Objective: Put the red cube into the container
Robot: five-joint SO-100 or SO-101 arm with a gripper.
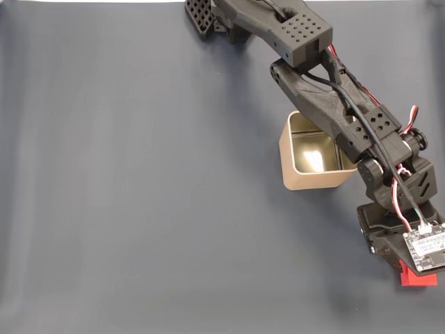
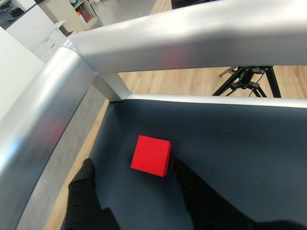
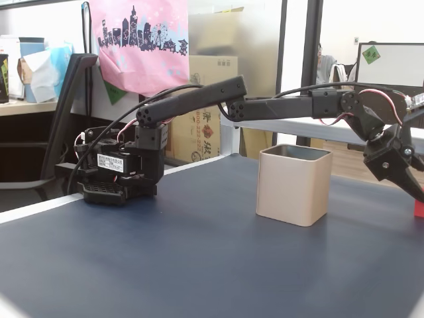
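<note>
The red cube (image 2: 151, 155) rests on the dark mat near the table's corner. In the wrist view it lies between the black fingers (image 2: 85, 189) of my gripper (image 2: 133, 165), which is open. The right finger is close to the cube's side and the left one stands well apart from it. In a fixed view from above, the cube (image 1: 419, 279) peeks out under the gripper (image 1: 410, 273) at the bottom right. The container (image 1: 313, 182), a beige-gold square tin, stands upright up and to the left of it, partly under the arm. In the side fixed view the container (image 3: 291, 189) sits left of the cube (image 3: 419, 209).
Silver frame rails (image 2: 192, 38) run along the table's edges just beyond the cube. The arm's base (image 3: 119, 173) is at the far side of the mat (image 1: 139, 174). A black tripod (image 2: 249, 81) stands on the floor past the rail.
</note>
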